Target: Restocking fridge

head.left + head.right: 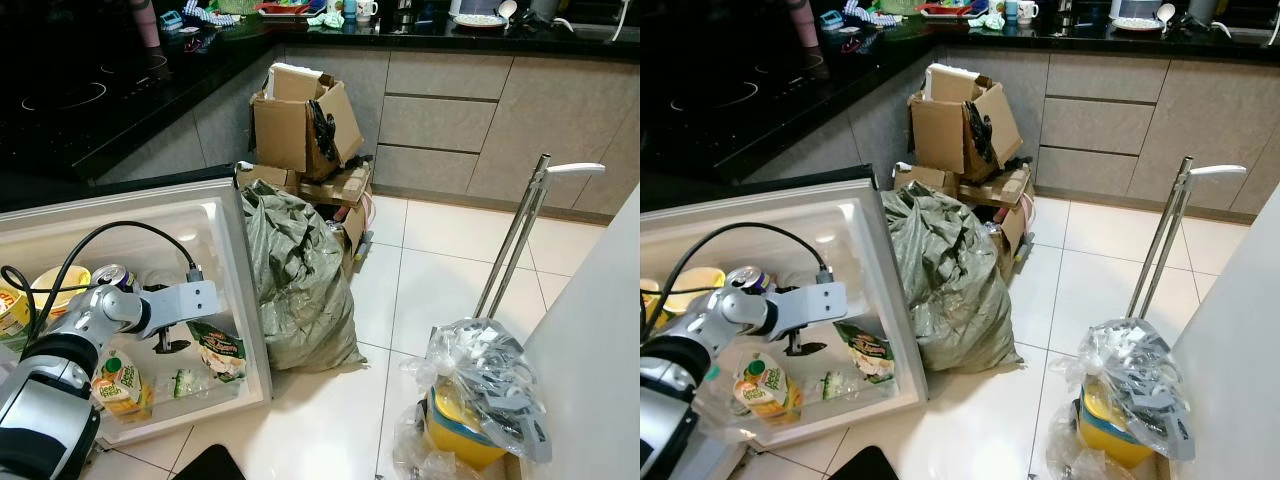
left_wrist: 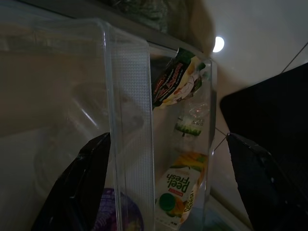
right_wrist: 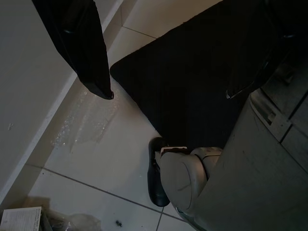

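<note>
The fridge door (image 1: 235,300) lies open with its clear shelf bins facing up. In them sit a Peel Fresh juice carton (image 1: 118,385), a green snack packet (image 1: 218,350), a small clear bottle (image 1: 185,382), a drink can (image 1: 112,277) and a yellow tub (image 1: 48,287). My left gripper (image 1: 165,342) reaches down into the bin between the can and the snack packet. In the left wrist view the left gripper (image 2: 168,187) is open, straddling a clear divider (image 2: 130,120), with the juice carton (image 2: 175,195) beyond it. My right gripper (image 3: 168,91) hangs open over the floor.
A stuffed grey-green rubbish bag (image 1: 295,280) leans against the fridge door's edge. Cardboard boxes (image 1: 305,125) are stacked behind it at the cabinets. A trolley handle (image 1: 520,235) rises over a plastic-wrapped yellow bucket (image 1: 480,390) to the right. A black mat (image 3: 192,72) lies by my foot (image 3: 178,173).
</note>
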Controlling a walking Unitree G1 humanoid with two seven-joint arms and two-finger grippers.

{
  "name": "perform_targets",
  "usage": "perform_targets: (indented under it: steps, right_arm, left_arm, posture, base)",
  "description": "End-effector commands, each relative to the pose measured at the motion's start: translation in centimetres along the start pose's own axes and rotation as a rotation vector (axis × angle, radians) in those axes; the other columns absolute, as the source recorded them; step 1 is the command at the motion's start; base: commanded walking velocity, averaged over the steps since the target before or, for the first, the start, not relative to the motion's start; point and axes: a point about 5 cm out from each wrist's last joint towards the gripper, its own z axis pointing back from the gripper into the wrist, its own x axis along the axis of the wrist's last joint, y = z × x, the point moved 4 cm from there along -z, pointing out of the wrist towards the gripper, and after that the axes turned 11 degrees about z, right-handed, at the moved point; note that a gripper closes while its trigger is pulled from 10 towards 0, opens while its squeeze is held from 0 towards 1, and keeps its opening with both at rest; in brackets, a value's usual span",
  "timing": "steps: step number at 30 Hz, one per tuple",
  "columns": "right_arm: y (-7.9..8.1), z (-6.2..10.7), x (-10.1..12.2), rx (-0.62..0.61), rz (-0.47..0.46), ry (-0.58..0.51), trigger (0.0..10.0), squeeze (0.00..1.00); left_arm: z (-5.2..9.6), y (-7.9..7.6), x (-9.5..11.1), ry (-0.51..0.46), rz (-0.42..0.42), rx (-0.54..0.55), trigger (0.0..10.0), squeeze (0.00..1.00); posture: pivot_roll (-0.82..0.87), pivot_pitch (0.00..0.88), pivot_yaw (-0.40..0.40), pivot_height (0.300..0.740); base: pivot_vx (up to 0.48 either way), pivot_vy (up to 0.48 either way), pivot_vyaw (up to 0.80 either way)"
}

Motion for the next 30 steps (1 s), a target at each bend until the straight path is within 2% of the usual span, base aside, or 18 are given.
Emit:
perform_targets:
  steps: [1, 3, 7, 11, 12, 13, 14, 17, 18, 19, 22, 23, 25, 26, 27, 28, 30]
  right_arm:
    - [0.5, -0.1, -0.3, 0.011, 0.019, 0.011, 10.0, 0.00]
    - [0.4, -0.1, -0.2, 0.010, 0.020, 0.011, 10.0, 0.00]
    - [0.3, -0.1, -0.2, 0.009, 0.024, 0.012, 10.0, 0.00]
    - [0.3, 0.0, -0.2, 0.008, 0.025, 0.012, 10.0, 0.00]
    - [0.3, 0.0, -0.2, 0.008, 0.025, 0.012, 10.0, 0.00]
    - [0.3, 0.0, -0.2, 0.007, 0.025, 0.012, 10.0, 0.00]
    - [0.3, 0.0, -0.2, 0.007, 0.025, 0.012, 10.0, 0.00]
    - [0.2, 0.0, -0.2, 0.006, 0.023, 0.012, 10.0, 0.00]
    - [0.2, 0.0, -0.2, 0.006, 0.023, 0.012, 10.0, 0.00]
    - [0.2, 0.0, -0.2, 0.005, 0.023, 0.013, 10.0, 0.00]
    - [0.2, 0.0, -0.3, 0.005, 0.022, 0.013, 10.0, 0.00]
    - [0.2, 0.0, -0.3, 0.004, 0.021, 0.013, 10.0, 0.00]
    - [0.2, 0.0, -0.3, 0.004, 0.021, 0.013, 10.0, 0.00]
    - [0.2, 0.0, -0.4, 0.004, 0.017, 0.014, 10.0, 0.00]
    - [0.2, 0.0, -0.5, 0.004, 0.016, 0.015, 10.0, 0.00]
    - [0.2, 0.0, -0.5, 0.004, 0.016, 0.015, 10.0, 0.00]
    - [0.4, 0.0, -0.7, 0.006, 0.015, 0.019, 10.0, 0.00]
  left_arm:
    - [-0.6, -1.2, 0.1, -0.014, 0.007, -0.052, 10.0, 0.00]
    - [-0.6, -1.6, 0.3, -0.026, 0.020, -0.096, 10.0, 0.00]
    - [-0.3, -3.2, 0.4, -0.039, 0.032, -0.255, 10.0, 0.00]
    - [0.3, -4.4, -0.6, 0.012, 0.023, -0.366, 10.0, 0.00]
    - [0.3, -4.4, -0.6, 0.012, 0.023, -0.366, 10.0, 0.00]
    - [0.9, -5.1, -2.0, 0.072, 0.020, -0.429, 10.0, 0.00]
    - [0.9, -5.1, -2.0, 0.072, 0.020, -0.429, 10.0, 0.00]
    - [1.9, -6.0, -4.4, 0.163, 0.036, -0.484, 10.0, 0.00]
    - [1.9, -6.0, -4.4, 0.163, 0.036, -0.484, 10.0, 0.00]
    - [2.3, -6.7, -5.6, 0.204, 0.058, -0.510, 10.0, 0.00]
    - [2.7, -7.2, -6.6, 0.239, 0.079, -0.528, 10.0, 0.00]
    - [3.3, -7.8, -8.0, 0.282, 0.115, -0.537, 10.0, 0.00]
    - [3.3, -7.8, -8.0, 0.282, 0.115, -0.537, 10.0, 0.00]
    - [4.2, -8.3, -11.1, 0.345, 0.234, -0.468, 10.0, 0.00]
    - [4.5, -8.4, -11.9, 0.359, 0.275, -0.435, 10.0, 0.00]
    - [4.5, -8.4, -11.9, 0.359, 0.275, -0.435, 10.0, 0.00]
    - [5.1, -8.2, -13.3, 0.338, 0.389, -0.334, 10.0, 0.00]
  posture:
    - [-0.09, 0.033, 0.044, 0.740]
    - [-0.09, 0.028, 0.043, 0.740]
    - [-0.09, 0.028, 0.042, 0.740]
    - [-0.09, 0.029, 0.042, 0.740]
    - [-0.09, 0.029, 0.042, 0.740]
    - [-0.09, 0.029, 0.042, 0.740]
    - [-0.09, 0.029, 0.042, 0.740]
    - [-0.09, 0.030, 0.043, 0.740]
    - [-0.09, 0.030, 0.043, 0.740]
    - [-0.09, 0.030, 0.043, 0.740]
    - [-0.09, 0.030, 0.043, 0.740]
    - [-0.09, 0.034, 0.050, 0.740]
    - [-0.09, 0.034, 0.050, 0.740]
    - [-0.09, 0.037, 0.054, 0.740]
    - [-0.09, 0.038, 0.054, 0.740]
    - [-0.09, 0.038, 0.054, 0.740]
    - [-0.09, 0.039, 0.054, 0.740]
  base:
    - [0.000, 0.000, 0.00]
    - [0.000, 0.000, 0.00]
    - [0.000, 0.000, 0.00]
    - [0.000, 0.000, 0.00]
    - [0.000, 0.000, 0.00]
    - [0.000, 0.000, 0.00]
    - [0.000, 0.000, 0.00]
    - [0.000, 0.000, 0.00]
    - [0.000, 0.000, 0.00]
    - [0.000, 0.000, 0.00]
    - [0.000, 0.000, 0.00]
    - [0.000, 0.000, 0.00]
    - [0.000, 0.000, 0.00]
    - [0.000, 0.000, 0.00]
    - [0.000, 0.000, 0.00]
    - [0.000, 0.000, 0.00]
    - [0.000, 0.000, 0.00]
